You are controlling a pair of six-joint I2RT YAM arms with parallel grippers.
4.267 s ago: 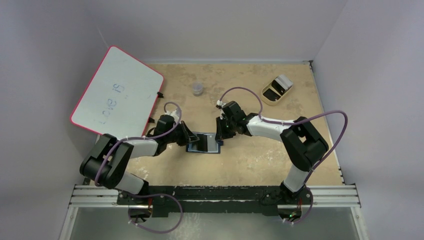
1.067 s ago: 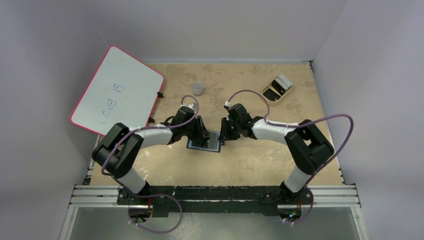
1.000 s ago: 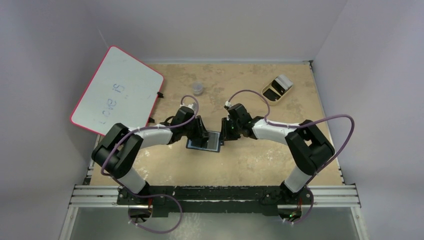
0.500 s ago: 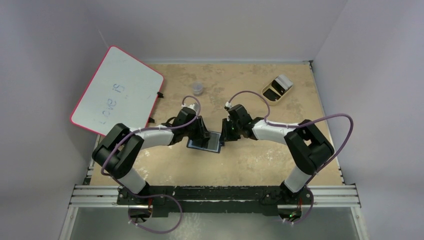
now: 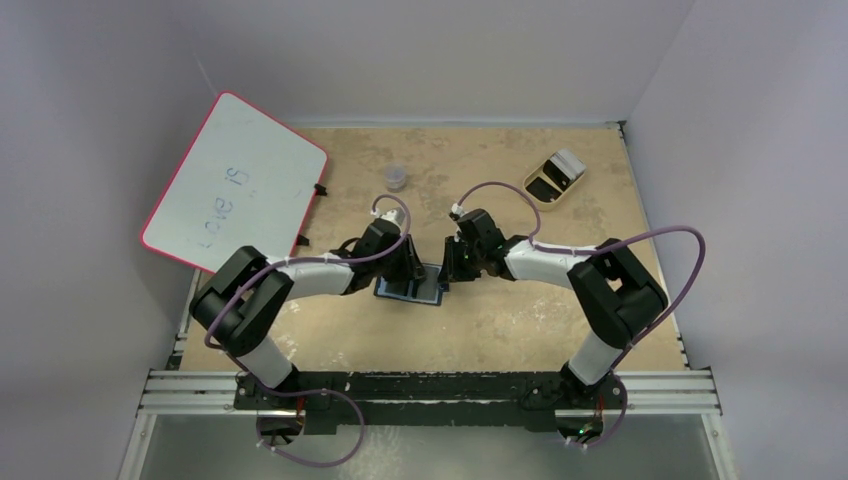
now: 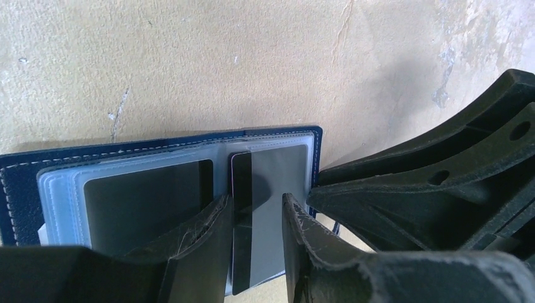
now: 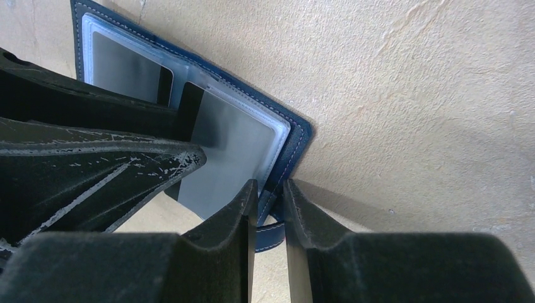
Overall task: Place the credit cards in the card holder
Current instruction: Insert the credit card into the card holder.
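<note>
Navy stitched card holder (image 6: 19, 183) lies open mid-table btwn both arms, clear plastic sleeves showing. Two flat cards counted: dark card (image 6: 145, 202) sits in one sleeve, grey card (image 6: 277, 173) w/ black stripe partly in the next. L gripper (image 6: 255, 230) straddles the stripe w/ a narrow gap; gripping or not, can't tell. R gripper (image 7: 270, 208) pinches the holder's tab edge. Rough sandy table (image 6: 189, 57).

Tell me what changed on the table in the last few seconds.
The left arm reached farther from its base, carrying its jaws rightward over the open card holder. The right arm shifted only slightly; its jaws stay at the holder's right edge. I saw nothing picked up or let go. The holder turned slightly clockwise; the whiteboard, tan tray and small jar stayed put.
</note>
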